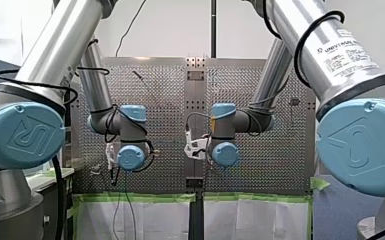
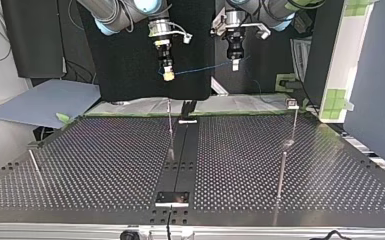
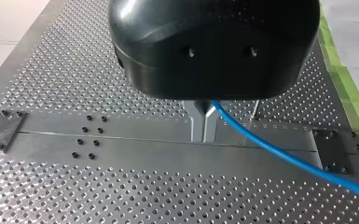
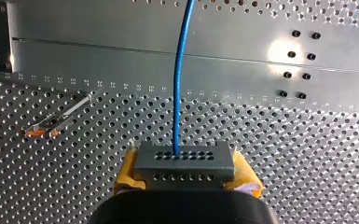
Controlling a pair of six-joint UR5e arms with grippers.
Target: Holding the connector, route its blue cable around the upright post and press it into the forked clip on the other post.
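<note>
Front view: the perforated metal table [image 1: 150, 100] fills the middle, with green tape [image 1: 130, 197] along its near edge. Your arms' blue joint caps [image 1: 131, 156] sit in front of the tool ends, so you cannot tell the grip from here. Top view: your right gripper [image 2: 168, 75], yellow at the tip, and your left gripper [image 2: 235, 64] hang above the table's far edge, near each other, with the thin blue cable [image 2: 202, 69] strung between them. A thin upright post [image 2: 170, 131] stands below the right gripper in this view, beside the smooth centre rail [image 2: 180, 155]. The forked clip [image 2: 291, 103] tops another post at the view's right, apart from the cable. A tall rod [image 2: 282, 172] stands nearer the camera and a short rod [image 2: 34, 165] stands at the left. Left wrist view: the metal fingers [image 3: 196, 122] are pressed together on the cable, which runs out sideways over the dotted plate. Right wrist view: the yellow pads [image 4: 127, 176] clamp the grey, hole-dotted connector [image 4: 184, 161] from both sides. The cable leaves its upper row of holes. A small metal piece [image 4: 56, 122] with an orange end shows off to one side, clear of the cable.
</note>
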